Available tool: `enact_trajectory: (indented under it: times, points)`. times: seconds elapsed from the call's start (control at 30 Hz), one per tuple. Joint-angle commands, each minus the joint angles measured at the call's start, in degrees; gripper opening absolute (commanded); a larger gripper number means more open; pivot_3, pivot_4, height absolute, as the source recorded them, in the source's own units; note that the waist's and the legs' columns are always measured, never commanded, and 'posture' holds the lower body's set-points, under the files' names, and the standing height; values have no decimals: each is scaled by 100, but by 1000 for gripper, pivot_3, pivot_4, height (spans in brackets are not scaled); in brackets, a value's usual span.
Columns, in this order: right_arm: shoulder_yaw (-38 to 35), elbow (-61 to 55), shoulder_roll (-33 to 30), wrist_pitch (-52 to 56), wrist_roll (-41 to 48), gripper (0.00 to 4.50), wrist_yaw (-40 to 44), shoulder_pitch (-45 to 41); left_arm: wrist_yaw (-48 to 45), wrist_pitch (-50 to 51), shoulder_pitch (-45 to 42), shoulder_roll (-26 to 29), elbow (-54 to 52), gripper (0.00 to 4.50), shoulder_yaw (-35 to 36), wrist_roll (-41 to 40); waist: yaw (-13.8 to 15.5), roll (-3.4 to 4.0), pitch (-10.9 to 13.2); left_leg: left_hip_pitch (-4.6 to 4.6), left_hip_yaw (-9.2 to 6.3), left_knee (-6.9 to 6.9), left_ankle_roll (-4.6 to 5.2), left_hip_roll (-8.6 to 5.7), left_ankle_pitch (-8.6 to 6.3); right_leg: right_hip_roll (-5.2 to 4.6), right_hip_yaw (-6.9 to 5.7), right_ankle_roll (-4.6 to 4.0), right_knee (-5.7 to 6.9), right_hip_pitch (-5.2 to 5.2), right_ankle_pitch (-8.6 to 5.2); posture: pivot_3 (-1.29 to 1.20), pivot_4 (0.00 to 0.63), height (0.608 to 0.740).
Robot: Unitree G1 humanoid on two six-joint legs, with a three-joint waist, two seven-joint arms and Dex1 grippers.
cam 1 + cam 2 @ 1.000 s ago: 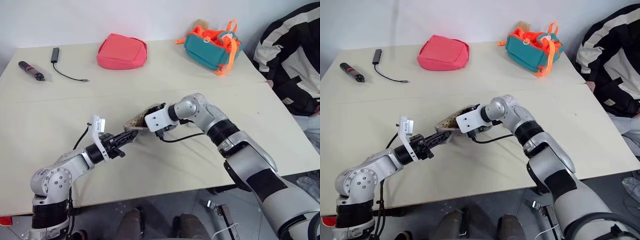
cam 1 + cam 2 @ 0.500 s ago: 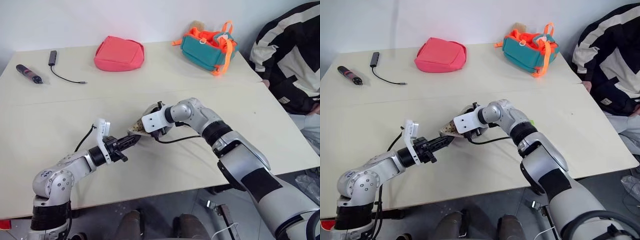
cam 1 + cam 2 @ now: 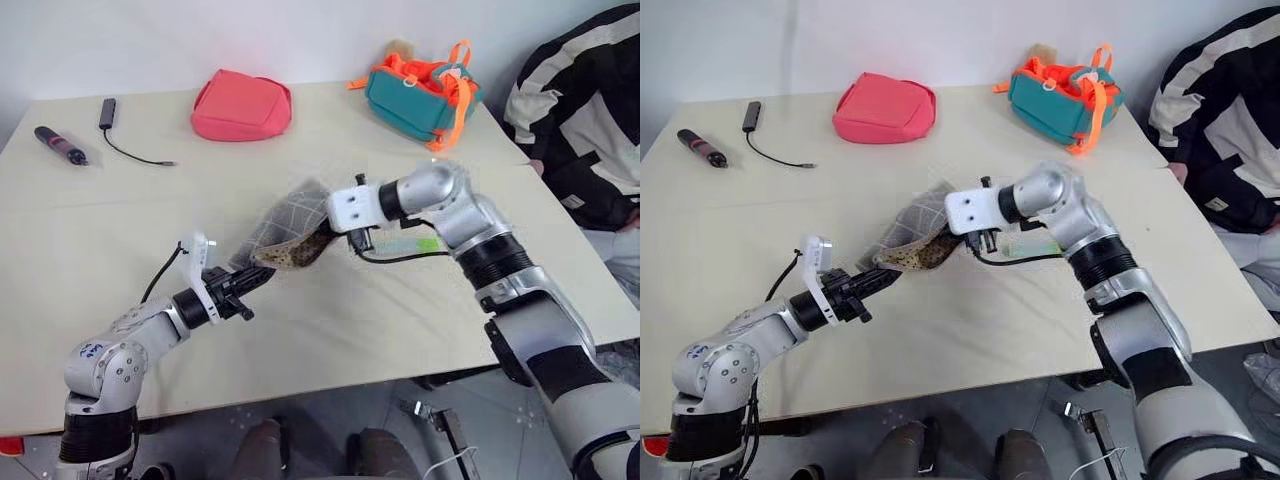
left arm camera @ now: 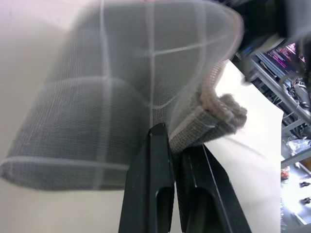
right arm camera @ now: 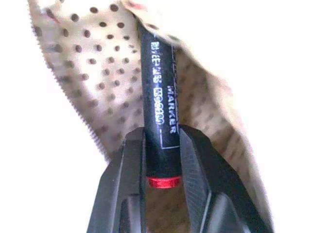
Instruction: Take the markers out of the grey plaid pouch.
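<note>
The grey plaid pouch hangs lifted off the table between my two grippers, its dotted tan lining showing at the open mouth. My left gripper is shut on the pouch's lower edge. My right gripper is at the mouth, shut on a black-bodied marker with a red end; the marker's far part still sits inside the pouch. A pale green marker lies on the table just below my right wrist.
At the back of the table lie a pink-red pouch, a teal-and-orange bag, a dark pen-like tool and a small adapter with a cable. A person in a black-and-white jacket sits at the right edge.
My right gripper has risen and moved right with the marker in it, and the pouch has lifted with it. The green marker now shows below the arm. My left gripper has kept its place.
</note>
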Motion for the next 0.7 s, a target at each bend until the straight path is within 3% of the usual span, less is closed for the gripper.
enact_trajectory:
  times: [0.03,0.3,0.5,0.57,0.7]
  points:
    - [-361,-764,-116,570,601,627,325,103,-1,-95,5,54,14,0,-29,164,1,0,0,0,0,0,0,0,0,0,0,0,-1,0,0,0,150,740]
    - [-8,-1564,-658,1086,450,626,681,806,161,-472,-332,-223,299,0,240,249,24,0,0,-3,1,5,6,-4,-3,-6,-5,2,-7,5,1,0,150,740]
    - [118,-606,-580,382,-314,626,-358,382,-3,-388,-352,-204,179,0,330,43,-4,-1,0,-2,11,6,5,0,-2,-2,-6,3,-10,2,1,0,150,740]
    - [255,-492,-628,222,-434,626,-289,379,13,-372,-392,-263,114,0,365,-62,2,-1,0,-1,17,4,5,0,-2,-1,-7,3,-9,-1,1,0,150,740]
    - [-125,-1357,-532,969,630,623,436,660,5,-1015,-330,78,282,0,28,943,17,-1,1,-3,12,3,7,0,-4,-2,-4,3,-10,4,1,0,150,740]
